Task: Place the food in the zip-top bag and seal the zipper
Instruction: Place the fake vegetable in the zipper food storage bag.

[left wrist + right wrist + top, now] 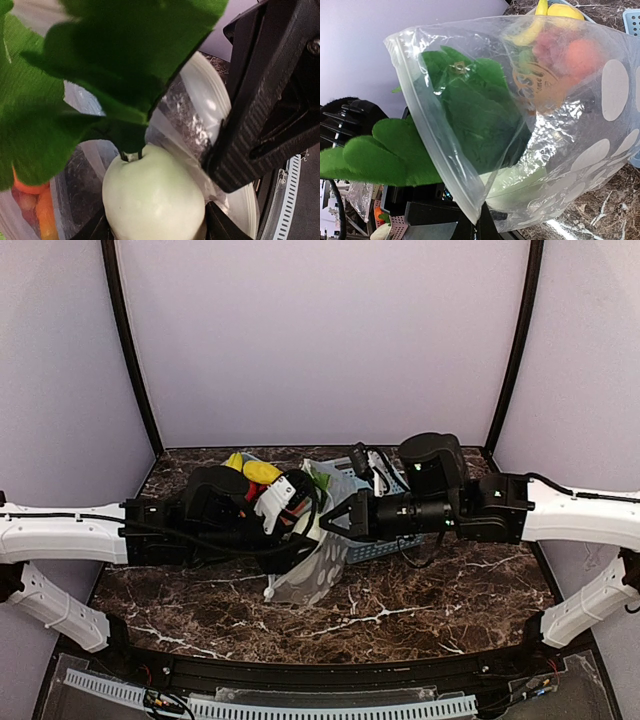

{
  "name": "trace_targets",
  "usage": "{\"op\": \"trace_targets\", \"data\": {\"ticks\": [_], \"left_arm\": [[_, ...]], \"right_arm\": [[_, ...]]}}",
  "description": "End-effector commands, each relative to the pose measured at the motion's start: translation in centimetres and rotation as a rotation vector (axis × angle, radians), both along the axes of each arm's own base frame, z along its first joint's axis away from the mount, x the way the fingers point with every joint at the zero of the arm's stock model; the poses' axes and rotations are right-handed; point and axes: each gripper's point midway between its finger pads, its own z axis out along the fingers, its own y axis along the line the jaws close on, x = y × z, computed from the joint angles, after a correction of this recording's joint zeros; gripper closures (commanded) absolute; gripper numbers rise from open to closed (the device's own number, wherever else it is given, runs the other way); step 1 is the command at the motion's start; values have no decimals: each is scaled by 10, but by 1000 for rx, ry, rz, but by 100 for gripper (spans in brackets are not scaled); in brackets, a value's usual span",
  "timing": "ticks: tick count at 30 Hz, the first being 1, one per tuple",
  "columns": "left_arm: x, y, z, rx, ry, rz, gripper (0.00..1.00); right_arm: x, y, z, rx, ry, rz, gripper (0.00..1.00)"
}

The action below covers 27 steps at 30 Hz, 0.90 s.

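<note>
My left gripper [290,502] is shut on a white oblong piece [152,197] with green felt leaves [100,65]. It holds the piece at the mouth of the zip-top bag [315,565], white end first. The leaves [480,115] show inside the clear polka-dot bag [570,130]. My right gripper [335,523] is shut on the bag's mouth edge, pinching the zipper strip [442,150] at its lower end [482,222]. Its black finger [250,120] stands just right of the white piece. Orange [582,55] and red [547,45] pieces show blurred through the plastic. Yellow pieces [255,470] lie behind.
A light-blue lattice basket [378,548] sits under and behind the bag, with a second basket's edge [632,20] at the far right of the right wrist view. Dark marble tabletop [420,600] lies in front. Both arms meet mid-table.
</note>
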Motion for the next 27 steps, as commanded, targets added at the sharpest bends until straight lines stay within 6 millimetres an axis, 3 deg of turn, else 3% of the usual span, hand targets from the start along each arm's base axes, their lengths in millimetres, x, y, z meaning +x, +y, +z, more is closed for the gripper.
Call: {"op": "trace_targets", "data": {"ticks": [1, 8, 11, 16, 22, 27], "left_arm": [[4, -4, 9, 10, 46, 38, 48], [16, -8, 17, 24, 104, 131, 45], [16, -7, 11, 43, 150, 143, 43], [11, -10, 13, 26, 189, 123, 33], [-3, -6, 56, -112, 187, 67, 17], [-14, 8, 74, -163, 228, 56, 10]], "right_arm": [[0, 2, 11, 58, -6, 8, 100], [2, -2, -1, 42, 19, -10, 100], [1, -2, -4, 44, 25, -12, 100], [3, -4, -5, 42, 27, -27, 100], [7, -9, -10, 36, 35, -59, 100], [8, -11, -15, 26, 41, -72, 100]]}}
